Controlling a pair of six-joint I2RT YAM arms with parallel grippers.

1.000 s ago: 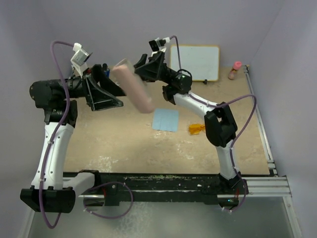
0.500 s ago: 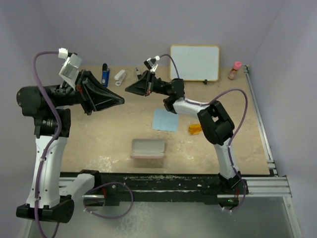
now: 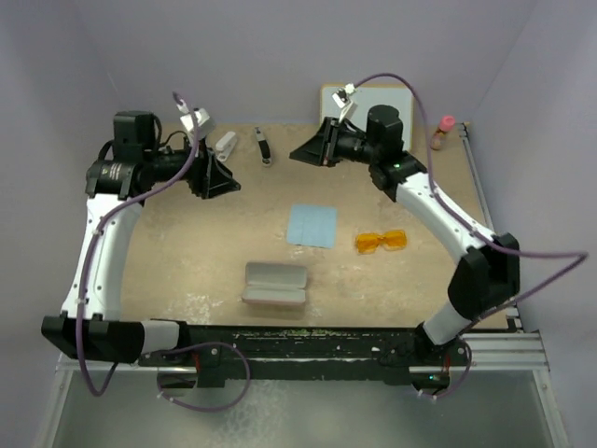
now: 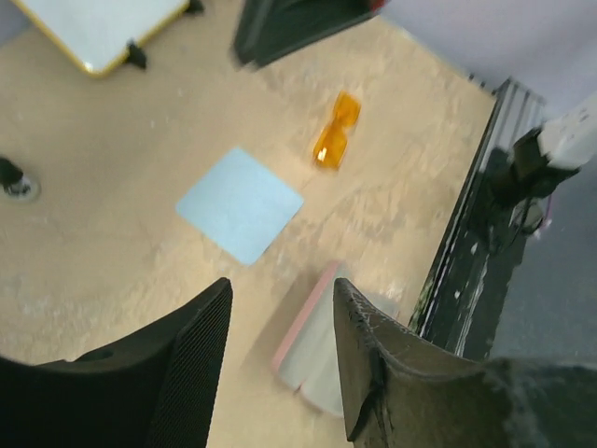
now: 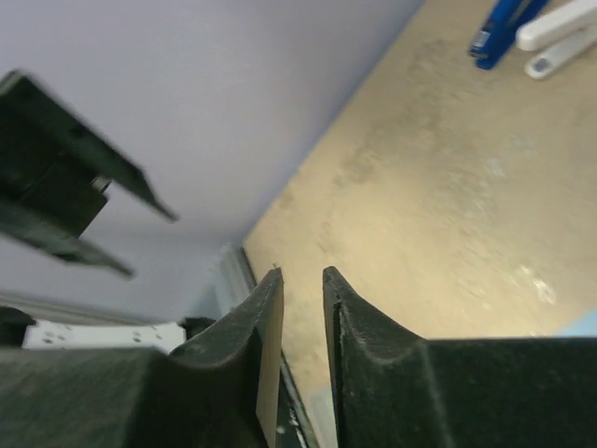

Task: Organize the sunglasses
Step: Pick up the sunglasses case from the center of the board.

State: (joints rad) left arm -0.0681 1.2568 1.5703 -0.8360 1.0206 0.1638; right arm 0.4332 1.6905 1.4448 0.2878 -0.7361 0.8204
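Our left pincer [image 4: 282, 289] is released, right pincer [image 5: 301, 275] barely parted, both empty. Translucent orange-amber sunglasses [image 3: 381, 242] lie on the sandy worktop [image 3: 187, 243] near the light blue square cloth [image 3: 312, 225]; we'd grip the bridge gently.

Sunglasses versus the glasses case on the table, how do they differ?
The sunglasses are translucent orange; the case is opaque, grey on top with a pink edge. The case is longer and bulkier than the sunglasses. Both lie loose on the table.
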